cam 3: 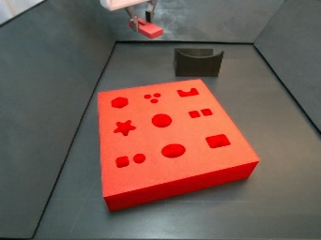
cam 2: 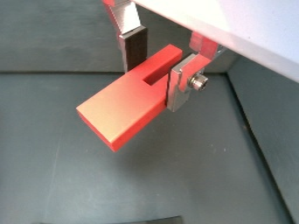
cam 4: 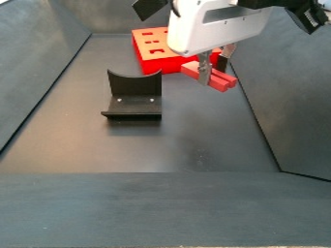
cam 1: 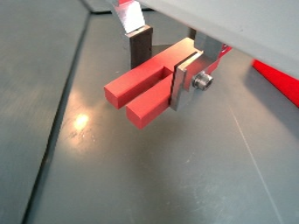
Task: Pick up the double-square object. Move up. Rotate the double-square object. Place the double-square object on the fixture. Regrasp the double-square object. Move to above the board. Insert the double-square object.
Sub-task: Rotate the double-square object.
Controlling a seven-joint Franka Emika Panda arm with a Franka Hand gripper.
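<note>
while it hangs clear of the dark counter (cam 4: 195,145), the double-square object (cam 1: 149,87) shows as one small red-pink block, elongated, with a slot running along its middle so that it reads as two bars joined at one end. in both wrist views a free end juts out from the pincer (cam 1: 167,63), and its flat underside (cam 2: 122,109) looks smooth and evenly coloured. the pincer is clamped on the block's middle: one flat silver finger (cam 1: 184,80) with a bolt presses its side, and a darker pad (cam 2: 135,48) sits against the opposite side.

in a side view the block (cam 3: 150,29) appears at roughly 12 o'clock of the scene, high near the back wall, under the pincer (cam 3: 148,21). from there the single fixture (cam 3: 197,63), a nearly black piece with a u-shaped notch, lies at about 4 o'clock of the block and well apart from it. one board (cam 3: 189,173), a thick bright red slab, lies toward 6 o'clock, with thirteen recessed holes countable on top.

in a side view the block (cam 4: 214,77) hangs at 3 o'clock of the fixture (cam 4: 131,97), with the board (cam 4: 158,53) behind.
</note>
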